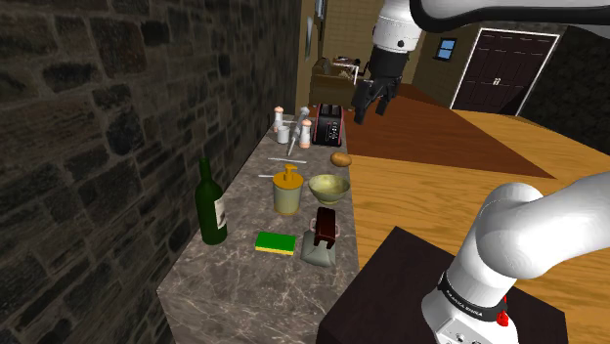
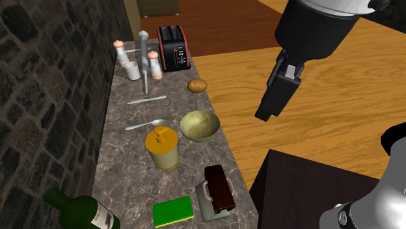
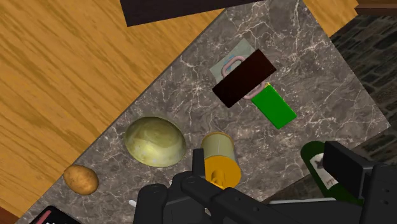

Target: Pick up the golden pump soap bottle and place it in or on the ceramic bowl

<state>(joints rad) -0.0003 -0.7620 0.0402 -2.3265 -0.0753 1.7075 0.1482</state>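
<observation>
The gripper [image 1: 370, 107] hangs high in the upper middle of the shoulder view, over the wooden floor and well apart from everything on the tabletop [image 1: 225, 288]. Its fingers [image 3: 347, 167] stand apart and hold nothing.

The soap bottle [image 1: 287, 191], pale yellow with an orange-gold pump top, stands upright near the middle of the shoulder view, on the grey marble tabletop that runs along a dark stone wall. The bowl [image 1: 329, 188], a dull yellow-green, sits just beside it on the shoulder view's right, near the tabletop's edge, with nothing in it.

Towards the lower left of that view stands a green bottle [image 1: 211, 207], and a green sponge [image 1: 276, 243] lies below the soap bottle. Above the bowl in the frame lies a potato [image 1: 341, 158], and higher still stands a black and red toaster [image 1: 328, 122]. In the second exterior view a spoon [image 2: 144, 124] lies just above the soap bottle.
</observation>
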